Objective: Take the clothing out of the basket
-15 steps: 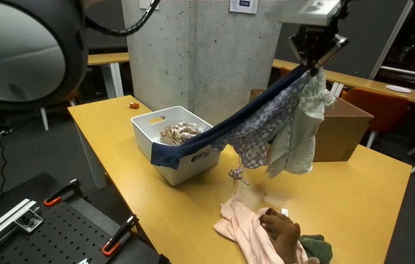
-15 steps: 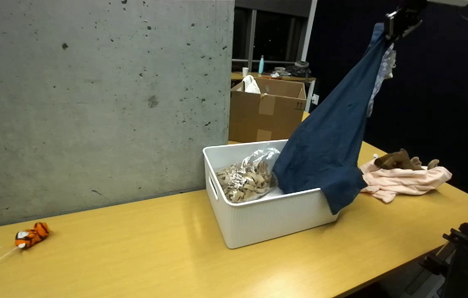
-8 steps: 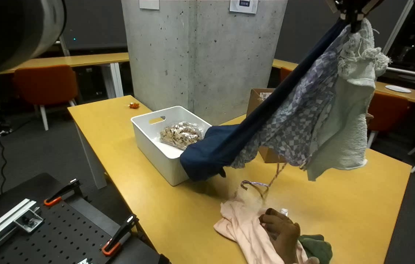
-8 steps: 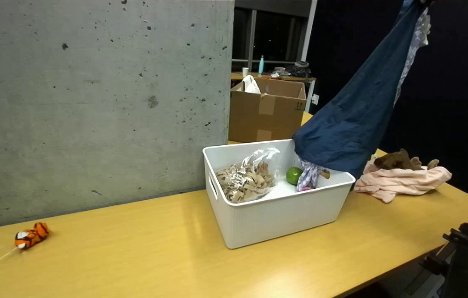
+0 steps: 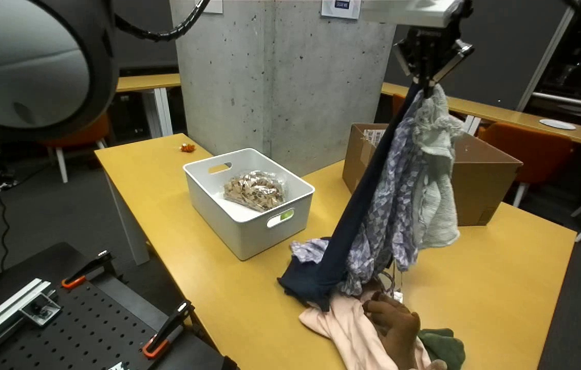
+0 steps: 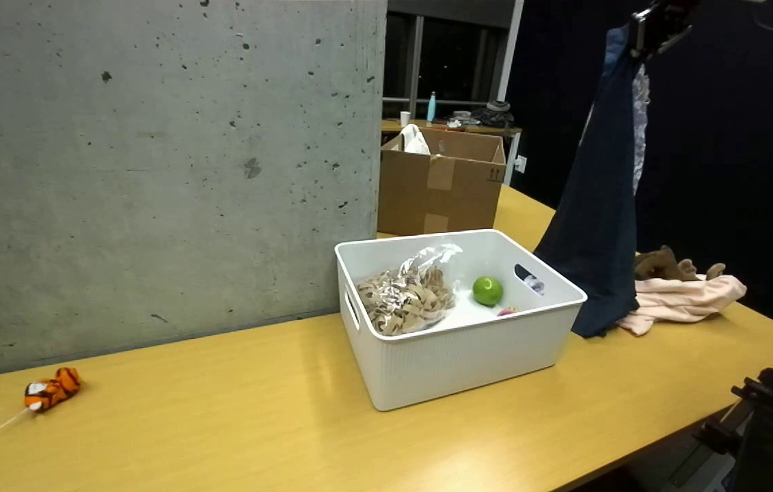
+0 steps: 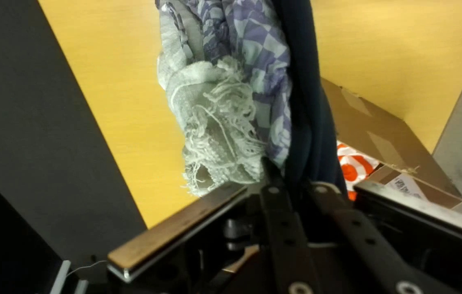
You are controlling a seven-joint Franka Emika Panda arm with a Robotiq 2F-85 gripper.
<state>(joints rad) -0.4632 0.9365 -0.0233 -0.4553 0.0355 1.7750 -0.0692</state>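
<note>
A: What does the claw [image 5: 427,87] have?

B: Its jaws are clamped on a bundle of clothing [image 5: 388,205], high over the worktop [image 6: 222,437]. Right by the tips, the wrist view shows a pale fringed cloth [image 7: 192,90], a purple-checked cloth [image 7: 271,61] and a navy cloth [image 7: 314,134], side by side.

A: And how low does it hang?

B: Well below the claw, the navy end appears to reach the worktop, outside the white basket [image 6: 461,369].

A: Anything else down there?

B: A pink cloth [image 5: 344,326], partly covered by a brown plush [image 5: 395,329], with a green cloth item [image 5: 443,347] beside that.

A: What about the basket?

B: Lower than the claw and off to one side. It holds a clear bag of tan strips [image 6: 403,301], a green fruit [image 6: 487,291] and something small and pink [image 6: 506,311], mostly hidden.

A: Farthest from the claw?

B: Past the basket, an orange black-striped item [image 6: 55,389] on the worktop.
</note>
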